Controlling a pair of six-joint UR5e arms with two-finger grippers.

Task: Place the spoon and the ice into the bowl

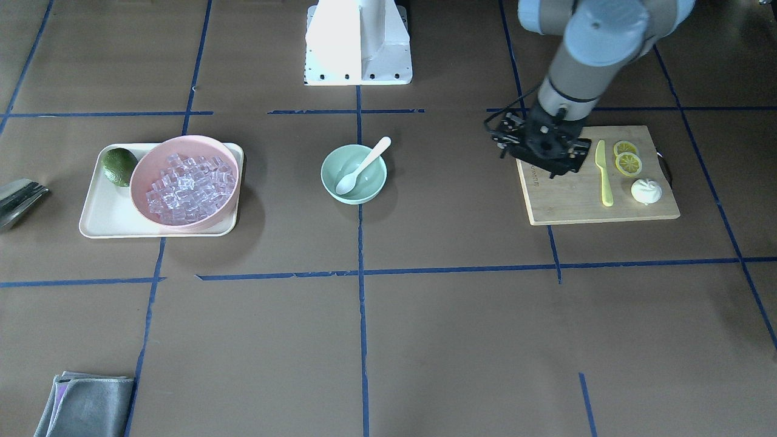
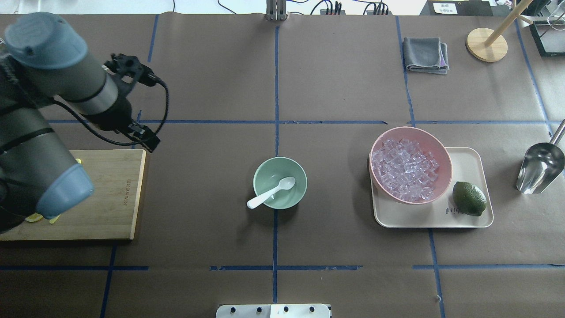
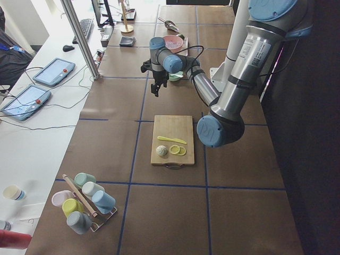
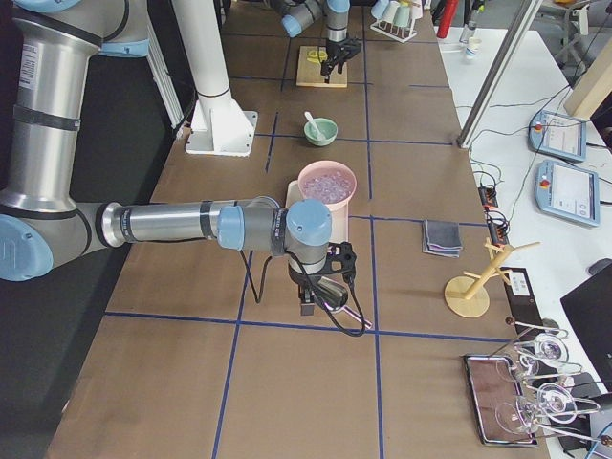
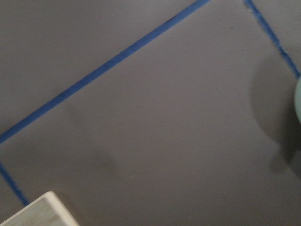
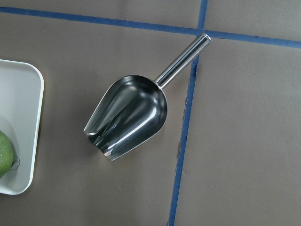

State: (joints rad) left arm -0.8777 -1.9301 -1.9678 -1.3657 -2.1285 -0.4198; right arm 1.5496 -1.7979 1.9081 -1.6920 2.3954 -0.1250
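The white spoon [image 1: 364,167] lies in the mint-green bowl [image 1: 377,184] at the table's middle, scoop down and handle over the rim; both also show in the overhead view, spoon [image 2: 271,192] and bowl [image 2: 289,170]. The ice [image 1: 188,185] fills the pink bowl [image 1: 182,142] on a cream tray. My left gripper [image 2: 145,138] hangs empty over the cutting board's edge [image 1: 543,152], well away from the bowl, its jaws looking spread. My right gripper [image 4: 308,296] hovers over a steel scoop [image 6: 129,117]; it is open.
A cutting board [image 1: 576,203] holds a yellow knife [image 1: 603,173], lemon slices [image 1: 627,159] and a white lump [image 1: 646,191]. An avocado [image 2: 469,198] sits on the tray [image 2: 397,218]. A grey cloth [image 2: 425,54] and a wooden stand [image 2: 485,44] lie at the far side.
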